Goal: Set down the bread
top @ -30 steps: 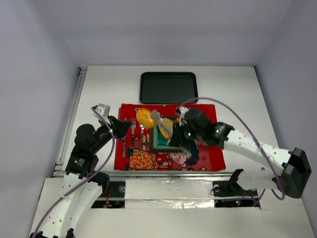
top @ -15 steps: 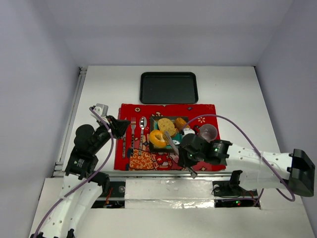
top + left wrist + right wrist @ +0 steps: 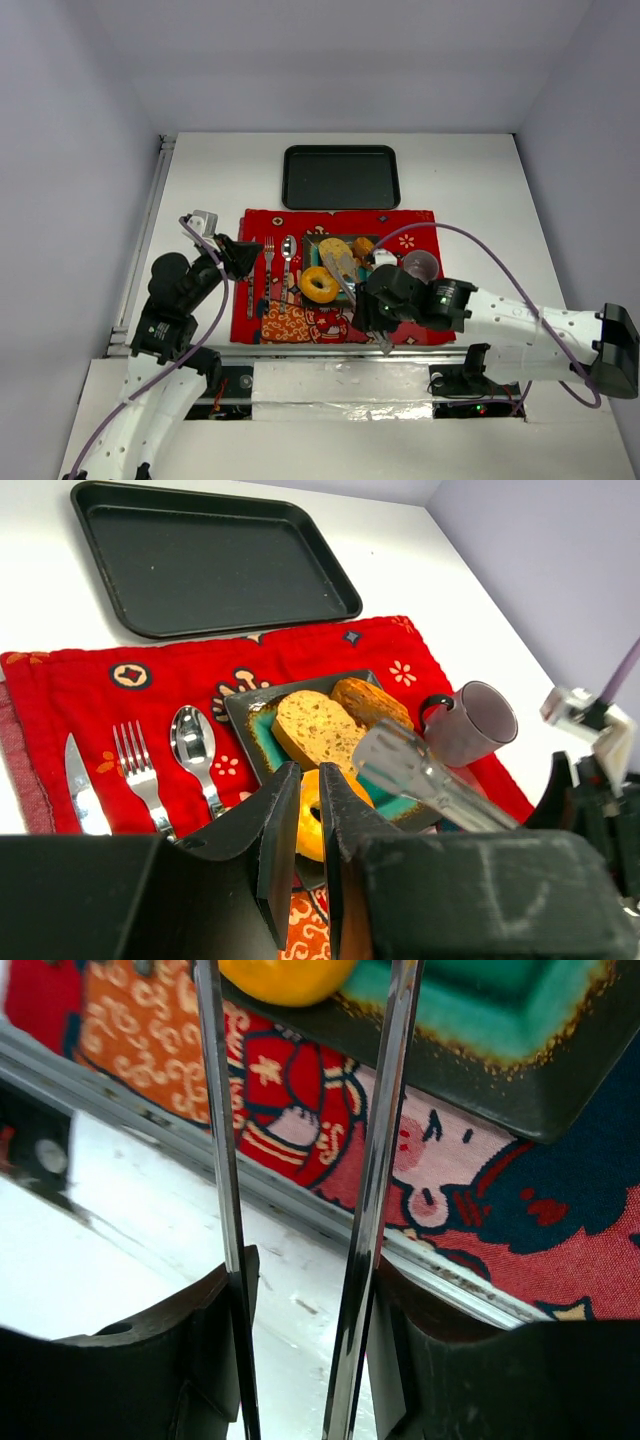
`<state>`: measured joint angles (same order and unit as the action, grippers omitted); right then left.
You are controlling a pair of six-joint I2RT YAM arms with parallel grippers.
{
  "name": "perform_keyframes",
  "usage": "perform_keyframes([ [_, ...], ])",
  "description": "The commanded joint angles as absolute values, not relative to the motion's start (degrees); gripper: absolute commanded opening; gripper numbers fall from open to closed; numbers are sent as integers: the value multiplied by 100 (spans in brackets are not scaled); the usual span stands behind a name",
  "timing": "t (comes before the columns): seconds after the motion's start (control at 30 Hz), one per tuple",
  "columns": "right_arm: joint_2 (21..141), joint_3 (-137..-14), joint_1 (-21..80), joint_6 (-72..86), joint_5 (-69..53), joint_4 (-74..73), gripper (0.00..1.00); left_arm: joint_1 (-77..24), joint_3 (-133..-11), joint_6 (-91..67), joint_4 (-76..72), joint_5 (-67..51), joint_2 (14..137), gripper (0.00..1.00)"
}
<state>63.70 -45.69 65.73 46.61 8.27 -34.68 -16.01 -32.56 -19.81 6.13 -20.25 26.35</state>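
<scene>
The ring-shaped bread (image 3: 320,284) lies at the front left corner of the teal plate (image 3: 330,240), partly over its rim. Two oval toasted slices (image 3: 336,256) (image 3: 363,247) lie on the plate. My right gripper (image 3: 375,305) is partly open and holds metal tongs (image 3: 350,290). In the right wrist view the tong arms (image 3: 385,1110) stand apart on either side of the ring (image 3: 285,975), between my fingers (image 3: 310,1270). My left gripper (image 3: 243,258) hovers over the mat's left part, shut and empty. Its view shows the ring (image 3: 312,815) behind its jaws (image 3: 308,775) and the slices (image 3: 315,730).
A red placemat (image 3: 400,225) holds the plate, a knife (image 3: 78,790), a fork (image 3: 140,775), a spoon (image 3: 192,742) and a purple mug (image 3: 420,266). A black tray (image 3: 341,177) lies behind the mat. A metal rail (image 3: 300,1200) runs along the table's near edge.
The right arm swung the tongs and the ring from behind the plate's left side to its front left corner. The ring now lies flat. The left arm has not moved.
</scene>
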Motion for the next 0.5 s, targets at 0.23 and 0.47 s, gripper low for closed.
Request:
perform_keyframes([
  [0.23,6345,-5835,6207,4450,2512,-3833,43,-1573,-3270,-1925,334,-2312,2312,12],
  [0.47,7135,-6732,2931,3560,951,-2567,38,-1573,-3252,-1916,281,-2496,2083,12],
])
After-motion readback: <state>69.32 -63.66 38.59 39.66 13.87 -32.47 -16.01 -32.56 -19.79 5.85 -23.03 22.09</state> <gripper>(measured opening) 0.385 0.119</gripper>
